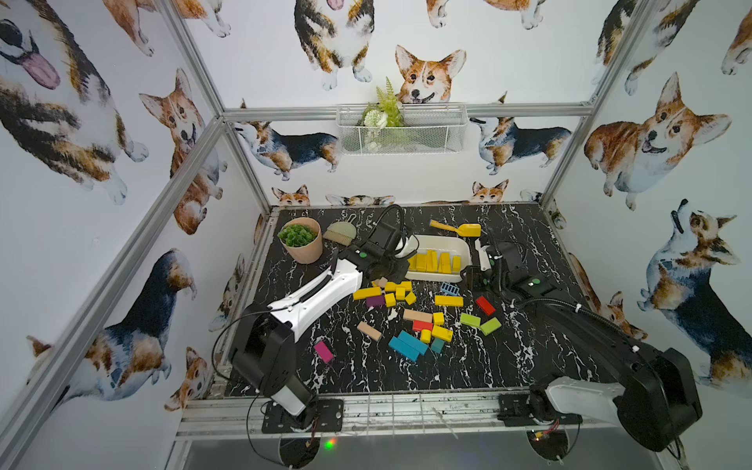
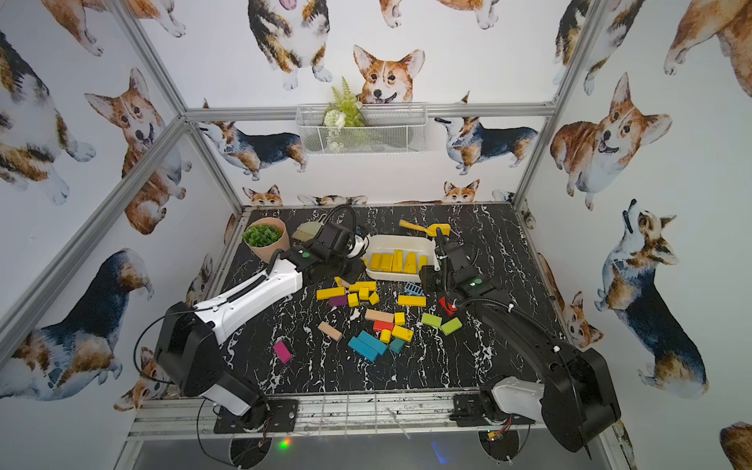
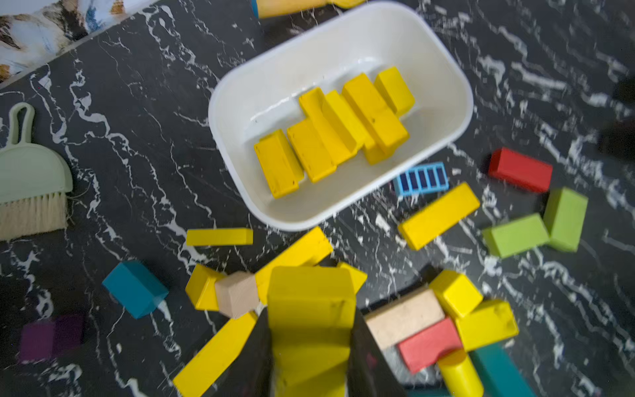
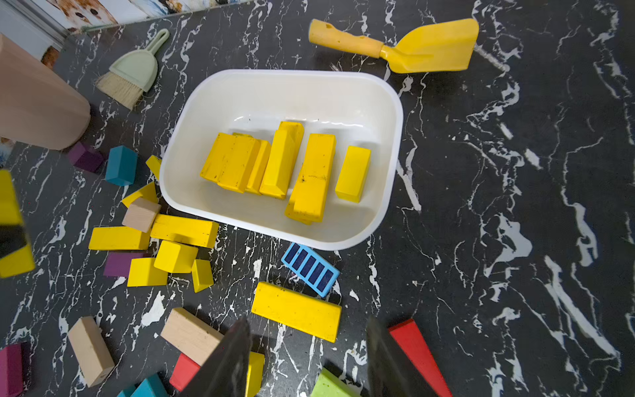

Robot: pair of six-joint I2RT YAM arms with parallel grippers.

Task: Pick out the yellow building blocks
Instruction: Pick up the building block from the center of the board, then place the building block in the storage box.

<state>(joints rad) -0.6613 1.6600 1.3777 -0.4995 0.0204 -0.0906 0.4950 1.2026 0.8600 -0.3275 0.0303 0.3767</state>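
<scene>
A robot lab cell: an aluminium frame (image 1: 285, 114) with corgi-print walls (image 1: 671, 134) encloses the black marble tabletop (image 1: 508, 358), and two robot arms (image 1: 317, 297) are bolted to a rail (image 1: 407, 412) at its front edge.

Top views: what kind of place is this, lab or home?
Probably a staged robot test cell, not a home: an aluminium frame boxes in a marble-print tabletop, with corgi-print panels as walls.

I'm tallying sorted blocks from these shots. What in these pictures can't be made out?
Yellow blocks in the white bin: stacked, lower ones partly hidden in all views.
Yellow block in the left claw: one end cut off by the left wrist view's edge.
Red block: partly under the right arm in a top view.
</scene>
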